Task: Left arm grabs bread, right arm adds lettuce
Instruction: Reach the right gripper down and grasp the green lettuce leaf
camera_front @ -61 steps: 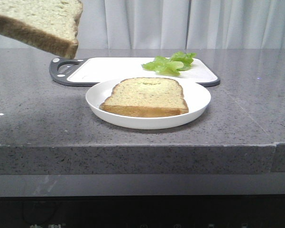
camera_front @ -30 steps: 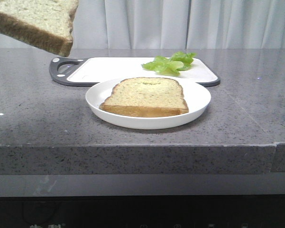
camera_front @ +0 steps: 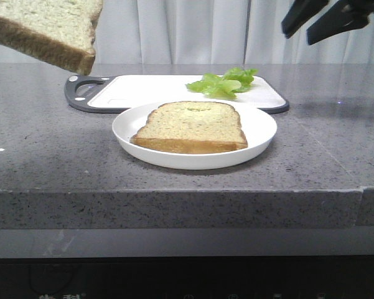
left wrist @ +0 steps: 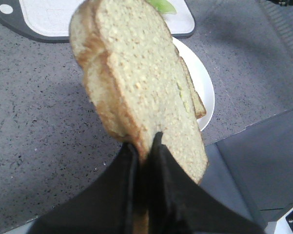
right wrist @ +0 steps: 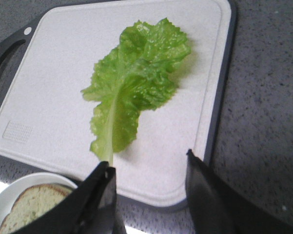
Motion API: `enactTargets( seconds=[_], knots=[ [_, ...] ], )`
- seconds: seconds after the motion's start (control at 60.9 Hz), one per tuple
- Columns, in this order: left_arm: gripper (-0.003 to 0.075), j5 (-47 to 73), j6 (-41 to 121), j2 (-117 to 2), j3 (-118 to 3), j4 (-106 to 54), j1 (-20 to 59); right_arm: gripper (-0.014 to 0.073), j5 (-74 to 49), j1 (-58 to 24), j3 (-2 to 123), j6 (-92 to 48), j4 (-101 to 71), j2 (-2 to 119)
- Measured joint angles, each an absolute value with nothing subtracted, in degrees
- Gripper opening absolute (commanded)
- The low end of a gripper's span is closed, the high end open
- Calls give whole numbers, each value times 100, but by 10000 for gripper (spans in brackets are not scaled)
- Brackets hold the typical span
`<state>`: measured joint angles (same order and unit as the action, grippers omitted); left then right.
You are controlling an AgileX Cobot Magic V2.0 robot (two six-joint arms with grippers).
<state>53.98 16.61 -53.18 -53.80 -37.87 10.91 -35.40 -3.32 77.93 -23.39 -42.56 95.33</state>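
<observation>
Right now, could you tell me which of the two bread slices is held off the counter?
The thick slice, pinched by the left gripper at its lower edge; the other slice lies flat on the white plate.

Grey speckled stone counter (camera_front: 43,156), white plate (camera_front: 261,128) near front, cutting board (camera_front: 143,87) just behind it.

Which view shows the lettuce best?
Right wrist view: the whole lettuce lies flat on the cutting board, seen from above, unobstructed, beyond the open right pincer. The front view shows it low and edge-on at the board's far right. The left wrist view shows only a green sliver behind the held bread.
</observation>
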Motion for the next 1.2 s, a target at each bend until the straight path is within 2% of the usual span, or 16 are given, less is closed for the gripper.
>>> enactTargets(
  seconds=[0.18, 0.345, 0.591, 0.82, 0.952, 1.198],
  knots=[
    [-20, 5398, 1661, -5318, -5380, -3787, 1091, 373, -3648, -332, 8632, -2363, -4457, 10460],
    [-20, 5398, 1661, -5318, -5380, -3787, 1091, 430, -3892, -332, 9383, -2372, -4669, 11236],
    [-20, 5398, 1661, -5318, -5380, -3787, 1091, 429, -4262, -332, 10501, -2372, -5091, 12254],
    [-20, 5398, 1661, -5318, -5380, -3787, 1091, 424, -4334, -332, 10908, -2372, -5396, 12708],
    [-20, 5398, 1661, -5318, -5380, -3787, 1091, 356, -4361, -332, 10932, -2451, -5578, 12774],
    [-20, 5398, 1661, -5318, -5380, -3787, 1091, 67, -4434, -332, 10932, -2619, -5674, 12787]
  ],
)
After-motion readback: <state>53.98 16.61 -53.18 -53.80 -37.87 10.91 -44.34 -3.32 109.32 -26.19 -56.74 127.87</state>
